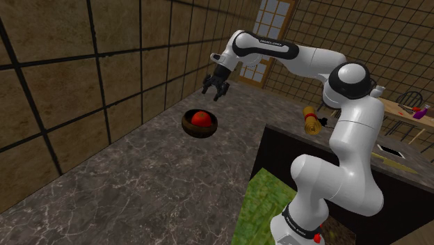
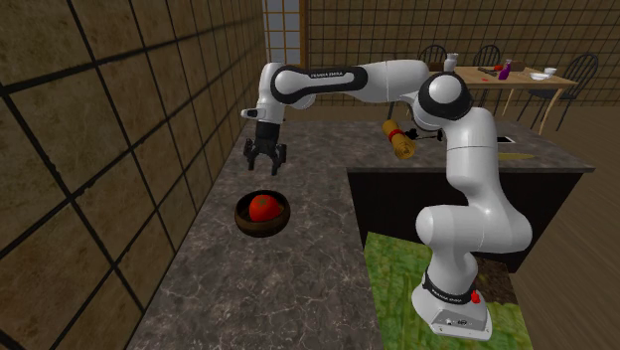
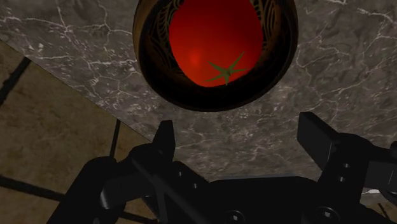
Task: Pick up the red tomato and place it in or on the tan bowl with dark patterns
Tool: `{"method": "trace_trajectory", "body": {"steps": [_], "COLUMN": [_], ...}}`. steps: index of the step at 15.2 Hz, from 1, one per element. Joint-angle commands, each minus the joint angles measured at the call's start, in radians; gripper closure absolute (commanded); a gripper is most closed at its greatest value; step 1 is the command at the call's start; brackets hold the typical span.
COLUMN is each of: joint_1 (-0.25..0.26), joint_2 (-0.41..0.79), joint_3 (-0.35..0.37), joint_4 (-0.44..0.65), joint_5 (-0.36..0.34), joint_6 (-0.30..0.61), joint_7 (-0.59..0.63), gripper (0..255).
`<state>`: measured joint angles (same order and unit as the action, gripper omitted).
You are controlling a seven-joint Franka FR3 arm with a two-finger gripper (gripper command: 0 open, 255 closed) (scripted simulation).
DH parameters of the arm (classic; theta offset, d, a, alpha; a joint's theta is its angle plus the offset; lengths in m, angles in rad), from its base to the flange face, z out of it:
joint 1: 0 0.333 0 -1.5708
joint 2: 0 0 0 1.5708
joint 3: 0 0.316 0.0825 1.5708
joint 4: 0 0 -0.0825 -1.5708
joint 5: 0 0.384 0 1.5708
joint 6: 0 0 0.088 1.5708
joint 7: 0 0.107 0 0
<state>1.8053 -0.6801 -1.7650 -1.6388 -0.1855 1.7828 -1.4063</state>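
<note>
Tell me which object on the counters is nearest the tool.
The brown patterned bowl holding the red tomato, close beneath the open tool; the yellow cylinder lies farther off, beside the arm.

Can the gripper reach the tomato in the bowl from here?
Probably yes. The gripper hangs open a little above the tomato, with nothing between them. The bowl rim may crowd the fingers, though.

I have open air between my gripper and the bowl below it. Bare marble counter lies all round the bowl. The tiled wall stands near on the shoulder view's left; the tomato fills the bowl.
</note>
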Motion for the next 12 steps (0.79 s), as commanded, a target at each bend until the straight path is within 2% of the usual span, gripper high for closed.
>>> {"method": "trace_trajectory", "body": {"steps": [1,5,12], "joint_1": [0.000,0.018,0.018], "joint_2": [0.000,0.005,0.005], "joint_3": [0.000,0.000,0.000], "joint_4": [0.000,0.139,0.139], "joint_5": [0.000,0.009,0.009], "joint_6": [0.000,-0.129,-0.129], "joint_7": [0.000,-0.009,-0.009], "gripper": [0,0,0]}}
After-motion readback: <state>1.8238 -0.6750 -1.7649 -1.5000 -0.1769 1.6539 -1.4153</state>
